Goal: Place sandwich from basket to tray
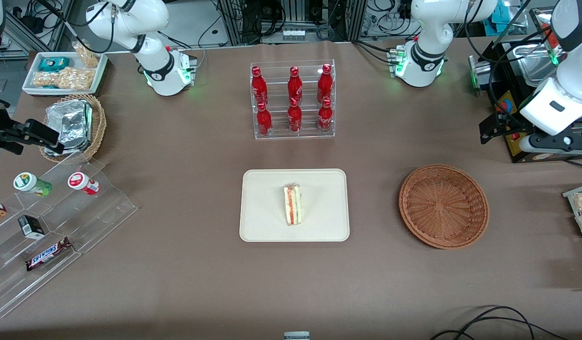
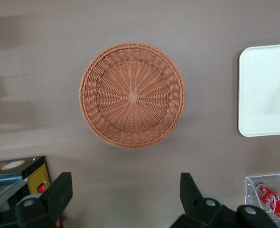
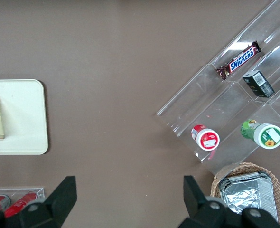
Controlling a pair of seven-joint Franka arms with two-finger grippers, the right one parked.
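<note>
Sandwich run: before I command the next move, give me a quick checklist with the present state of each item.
1. Sandwich on the tray: ok, it lies near the tray's middle, well inside the rim.
2. Basket emptied: ok, nothing shows in it in the front or left wrist view.
3. Claw free of load: ok, fingers open, nothing between them.
4. Claw clear of the basket: ok, it hangs above the table with bare table between them.
5. Sandwich undamaged: cannot tell.

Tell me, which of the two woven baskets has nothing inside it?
The wide, shallow reddish-brown wicker basket beside the cream tray is empty, with the open gripper off to the side of it. The lighter, taller basket holds foil packets.
</note>
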